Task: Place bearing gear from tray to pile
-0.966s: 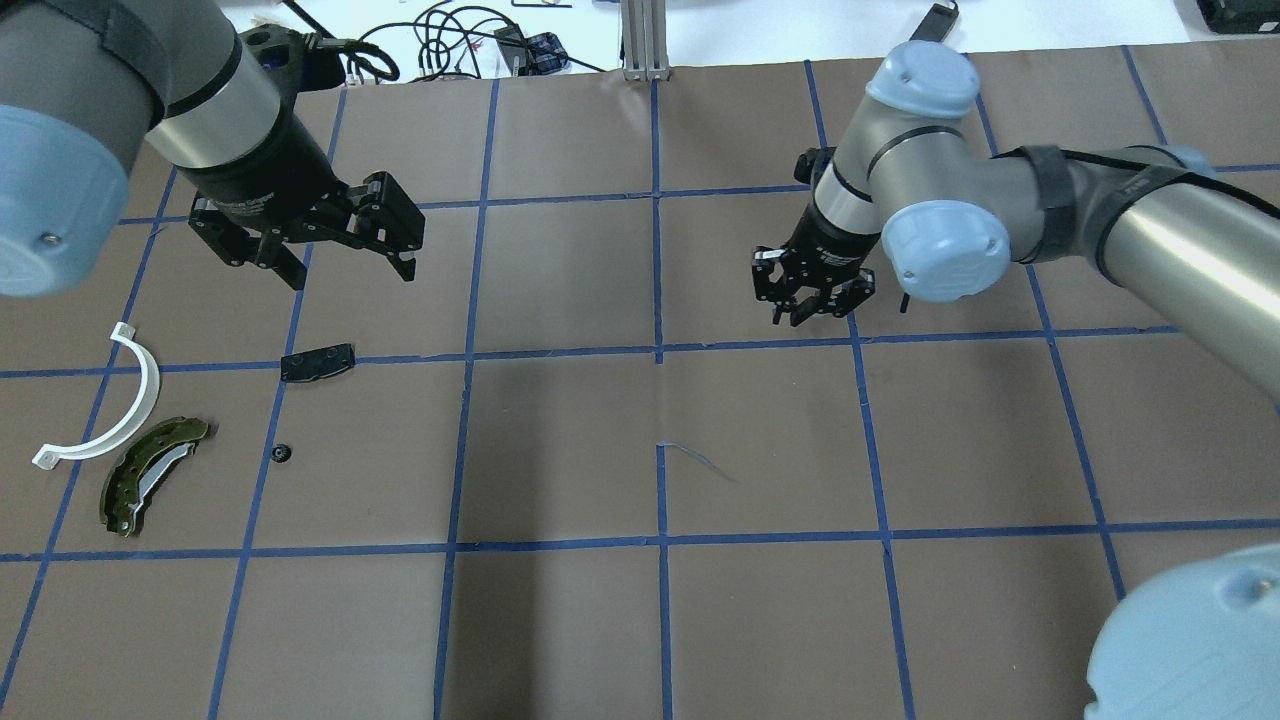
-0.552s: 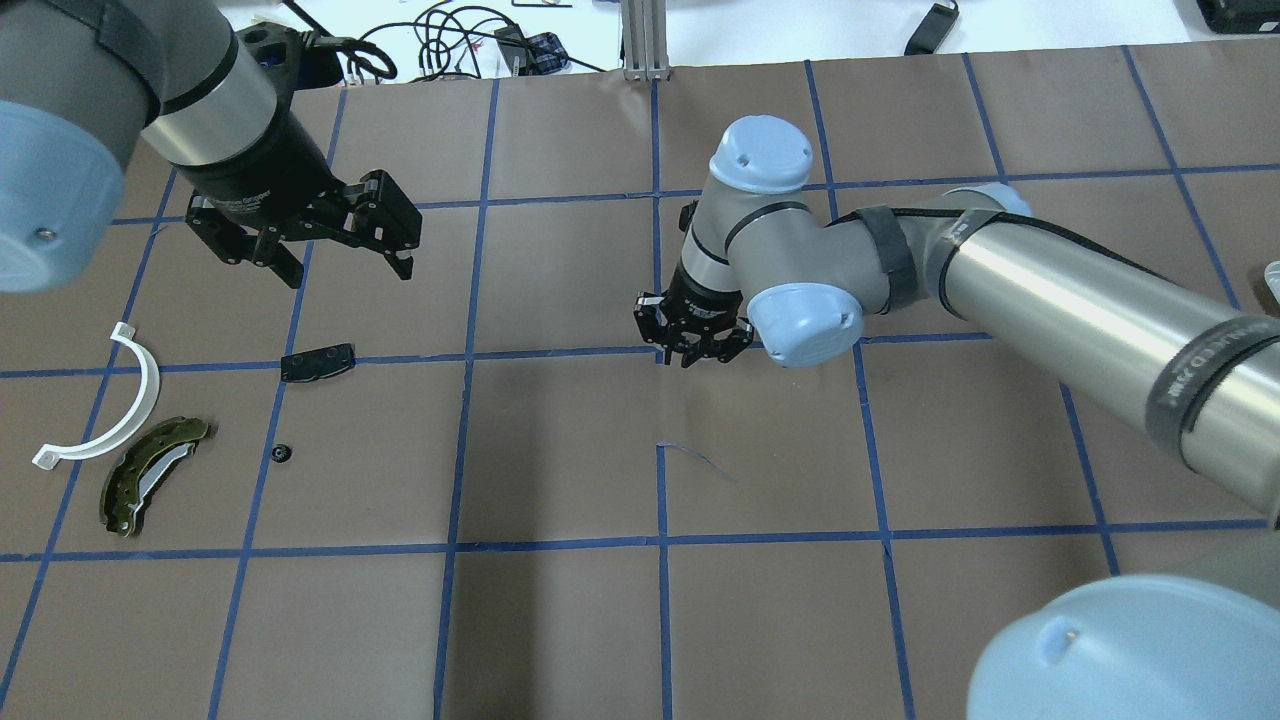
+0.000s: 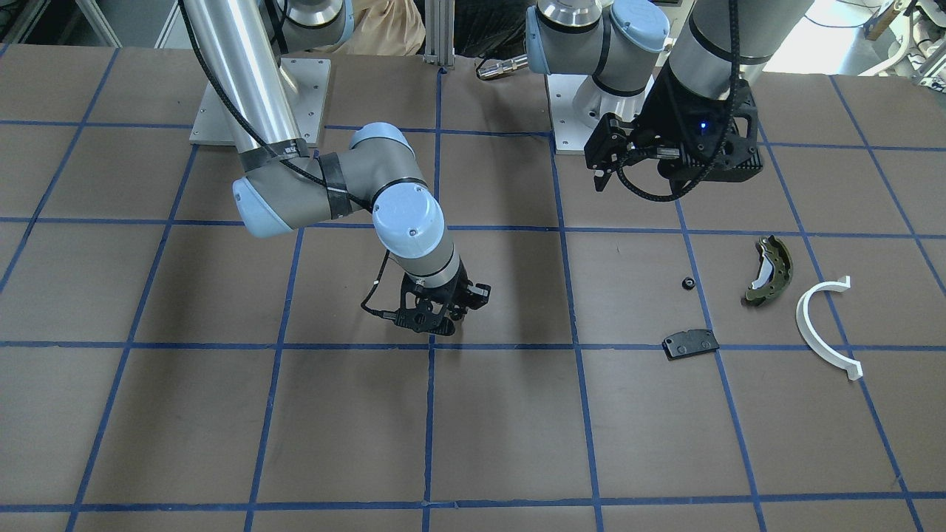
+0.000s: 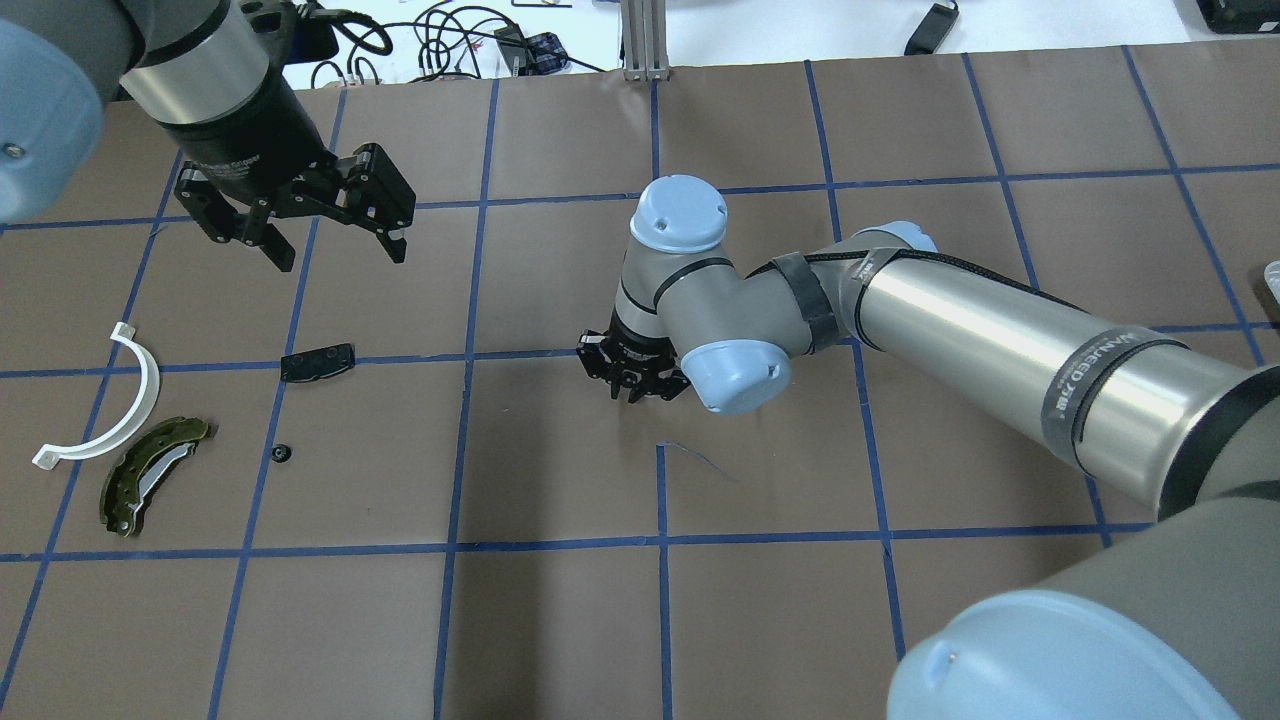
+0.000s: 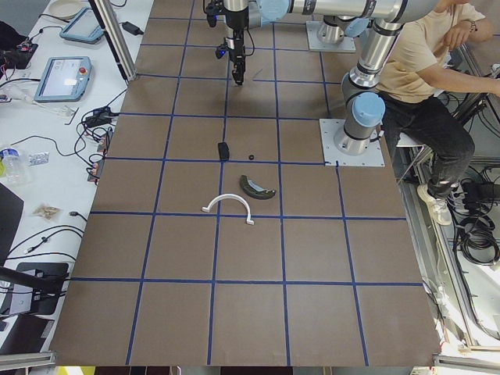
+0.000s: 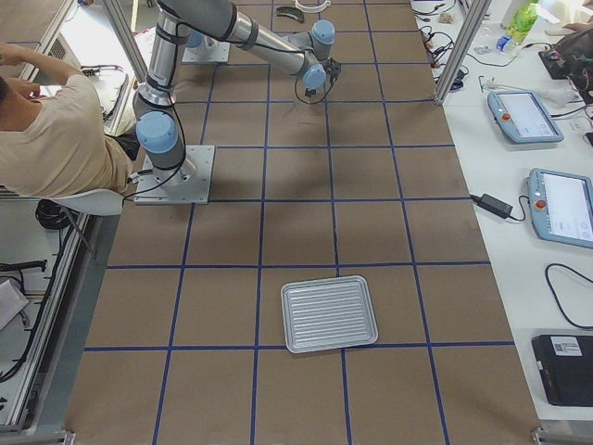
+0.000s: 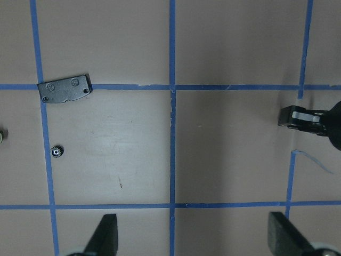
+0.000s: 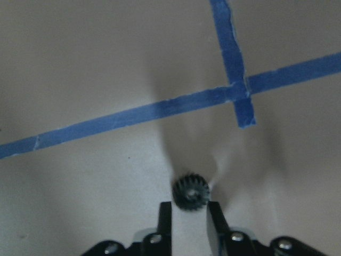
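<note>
My right gripper (image 8: 187, 205) is shut on a small black bearing gear (image 8: 190, 193), held between its fingertips just above the brown table near a blue tape crossing. In the overhead view it (image 4: 635, 385) is at mid-table. The pile lies far left: a dark olive brake shoe (image 4: 150, 475), a white half-ring (image 4: 125, 405), a flat black pad (image 4: 317, 362), and another small black gear (image 4: 281, 453). My left gripper (image 4: 335, 255) is open and empty, hovering beyond the pile.
A ribbed metal tray (image 6: 329, 313) lies far off on the robot's right end of the table, with nothing showing in it. Cables and devices (image 4: 450, 45) lie past the far table edge. A seated operator (image 5: 422, 70) is beside the robot bases.
My right arm has swept left across the table toward the pile, with its gripper shut. My left gripper has barely moved.
</note>
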Controlling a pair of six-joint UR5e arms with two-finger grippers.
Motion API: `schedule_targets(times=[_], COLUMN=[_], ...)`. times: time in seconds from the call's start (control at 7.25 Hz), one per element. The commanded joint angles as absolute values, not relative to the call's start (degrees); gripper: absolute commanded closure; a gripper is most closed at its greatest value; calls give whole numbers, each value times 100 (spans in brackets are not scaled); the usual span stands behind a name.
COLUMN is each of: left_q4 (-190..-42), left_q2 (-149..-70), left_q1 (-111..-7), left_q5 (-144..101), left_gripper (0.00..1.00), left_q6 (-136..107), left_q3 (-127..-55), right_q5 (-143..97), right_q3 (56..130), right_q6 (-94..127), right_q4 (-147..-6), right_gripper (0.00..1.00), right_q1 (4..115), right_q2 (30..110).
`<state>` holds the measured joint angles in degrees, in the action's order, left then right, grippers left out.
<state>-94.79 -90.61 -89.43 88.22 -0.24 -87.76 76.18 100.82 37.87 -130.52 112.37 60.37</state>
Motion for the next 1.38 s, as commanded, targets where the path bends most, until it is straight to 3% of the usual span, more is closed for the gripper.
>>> schedule_targets(times=[0.0, 0.41, 0.83, 1.24], left_q4=[-9475, -9388, -6805, -5794], left_q2=[-9070, -9228, -9779, -10764], left_q1=[-8947, -9139, -10139, -10993], left_q5=[8815, 8771, 8728, 8824], left_gripper=[0, 0, 0, 0], left_q6=[-18, -114, -1698, -2478], left_q3=[-8771, -9033, -10148, -10345], right_q5=[7690, 8075, 8382, 8894], right_q3=[10064, 9993, 9976, 9714], right_q6=[3850, 3000, 1533, 467], right_q4=[-13096, -12677, -11629, -9939], right_gripper=[0, 0, 0, 0], right_q1=[11285, 10674, 9425, 8853], right_q2=[6064, 6650, 7626, 8576])
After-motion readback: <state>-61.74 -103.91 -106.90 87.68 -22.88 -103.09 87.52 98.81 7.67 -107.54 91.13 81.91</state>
